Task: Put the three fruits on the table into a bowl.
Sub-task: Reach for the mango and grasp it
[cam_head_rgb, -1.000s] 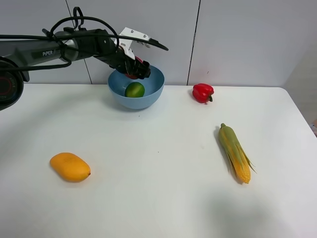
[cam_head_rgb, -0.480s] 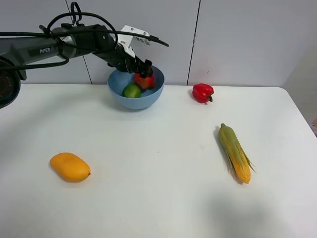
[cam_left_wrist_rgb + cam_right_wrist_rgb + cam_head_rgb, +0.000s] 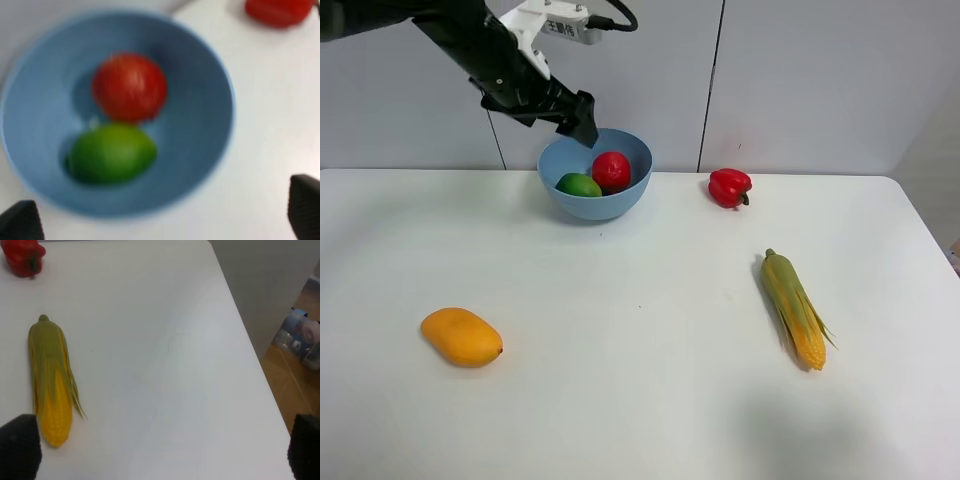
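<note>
While 1 lime (image 3: 578, 185) & 1 pomegranate (image 3: 611, 171) sit in bowl (image 3: 626, 196), 1 mango (image 3: 461, 337) outside, L hand (image 3: 580, 122) gapes.

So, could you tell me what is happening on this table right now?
The left gripper, open and empty, hovers over the bowl, which holds the lime and the pomegranate. The mango lies on the table, not yet picked up. The right gripper is open and empty by the corn.

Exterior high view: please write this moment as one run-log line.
left gripper: open, above bowl | in bowl: lime, pomegranate | mango: on table | right gripper: open
</note>
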Robot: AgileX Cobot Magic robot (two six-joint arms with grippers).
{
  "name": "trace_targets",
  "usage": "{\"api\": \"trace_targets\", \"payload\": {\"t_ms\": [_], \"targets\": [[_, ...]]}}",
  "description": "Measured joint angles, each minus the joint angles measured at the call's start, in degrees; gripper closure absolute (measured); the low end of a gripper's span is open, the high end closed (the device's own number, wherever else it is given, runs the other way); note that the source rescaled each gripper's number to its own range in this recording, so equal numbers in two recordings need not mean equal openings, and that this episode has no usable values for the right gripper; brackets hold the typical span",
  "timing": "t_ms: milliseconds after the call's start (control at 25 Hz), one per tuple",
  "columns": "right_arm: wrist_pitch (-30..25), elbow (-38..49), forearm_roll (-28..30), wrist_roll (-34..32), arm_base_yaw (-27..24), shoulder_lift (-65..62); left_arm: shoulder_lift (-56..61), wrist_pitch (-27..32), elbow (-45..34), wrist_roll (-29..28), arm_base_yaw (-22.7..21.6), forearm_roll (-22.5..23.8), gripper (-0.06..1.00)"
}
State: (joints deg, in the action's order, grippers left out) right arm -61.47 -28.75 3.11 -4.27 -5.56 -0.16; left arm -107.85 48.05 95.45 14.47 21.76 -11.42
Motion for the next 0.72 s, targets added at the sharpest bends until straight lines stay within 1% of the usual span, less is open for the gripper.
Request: {"api": "trace_targets", "payload": {"t_ms": [80, 160, 280, 360, 400, 560, 640, 720], "targets": [[0.0, 0.0, 0.0, 0.0, 0.0, 0.0, 4.1, -1.2, -7.7, -1.1, 0.0, -0.4, -0.04], [0.0, 0.0, 0.0, 0.0, 0.0, 0.0, 8.5, -4.1, -15.1, -4.1, -0.2, -0.8, -0.04], [0.0, 0.0, 0.0, 0.0, 0.0, 0.0, 13.3, -9.4, -25.4, -12.4, -1.1, -1.0, -0.04], [0.0, 0.0, 0.0, 0.0, 0.0, 0.0, 15.2, -11.4, -31.6, -18.7, -1.8, -0.8, -0.04], [0.0, 0.0, 0.0, 0.0, 0.0, 0.0, 16.1, -12.1, -34.3, -20.8, -2.2, -0.8, -0.04], [0.0, 0.0, 0.0, 0.0, 0.0, 0.0, 17.9, -15.5, -41.8, -29.7, -3.3, 1.0, -0.04], [0.0, 0.0, 0.0, 0.0, 0.0, 0.0, 18.4, -17.1, -44.0, -34.8, -3.8, 3.3, -0.04], [0.0, 0.0, 0.0, 0.0, 0.0, 0.0, 19.0, -17.1, -45.2, -39.7, -3.9, 6.3, -0.04]]}}
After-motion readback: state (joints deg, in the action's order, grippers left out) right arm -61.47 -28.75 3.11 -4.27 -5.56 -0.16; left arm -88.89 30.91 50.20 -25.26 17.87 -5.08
